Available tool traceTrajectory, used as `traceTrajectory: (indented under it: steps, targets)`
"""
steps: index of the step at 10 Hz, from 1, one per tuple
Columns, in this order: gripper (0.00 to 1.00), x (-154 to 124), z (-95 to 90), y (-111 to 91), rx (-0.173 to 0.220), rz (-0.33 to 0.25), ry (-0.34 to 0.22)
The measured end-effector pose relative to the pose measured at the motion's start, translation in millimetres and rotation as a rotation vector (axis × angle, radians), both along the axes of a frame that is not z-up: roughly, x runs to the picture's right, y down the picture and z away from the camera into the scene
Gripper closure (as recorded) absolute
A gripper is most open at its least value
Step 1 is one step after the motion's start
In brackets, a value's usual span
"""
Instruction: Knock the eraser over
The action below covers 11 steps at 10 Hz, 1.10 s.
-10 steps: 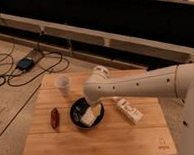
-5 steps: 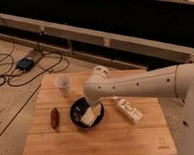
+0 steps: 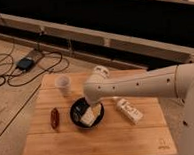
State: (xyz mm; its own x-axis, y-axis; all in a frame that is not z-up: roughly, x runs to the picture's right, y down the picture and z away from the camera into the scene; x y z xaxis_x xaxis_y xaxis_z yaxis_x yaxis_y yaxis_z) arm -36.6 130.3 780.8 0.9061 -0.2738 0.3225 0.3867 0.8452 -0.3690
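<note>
My arm reaches in from the right over the wooden table (image 3: 95,142). My gripper (image 3: 90,110) points down at the dark bowl (image 3: 76,112) in the middle of the table, above or among pale pieces inside it. A white bottle lies on its side on the table right of the bowl, just below my forearm. I cannot tell for certain which thing is the eraser. A small white boxy shape (image 3: 101,70) shows behind my wrist; I cannot tell whether it is an object or part of the arm.
A white cup (image 3: 63,84) stands upright at the table's back left. A reddish-brown oblong thing (image 3: 54,118) lies left of the bowl. Cables and a dark device (image 3: 25,63) lie on the floor to the left. A dark shelf unit runs behind the table.
</note>
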Motion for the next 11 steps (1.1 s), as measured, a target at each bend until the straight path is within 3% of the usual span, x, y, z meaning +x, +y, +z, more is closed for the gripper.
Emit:
traceTrajectory:
  steps: [3, 7, 11]
  targets:
    - [0.20, 7.3, 1.9, -4.6, 0.003, -0.005, 0.022]
    - [0.20, 34.0, 19.6, -41.1, 0.012, -0.041, 0.103]
    - [0.20, 24.3, 39.3, -76.7, 0.021, -0.057, 0.060]
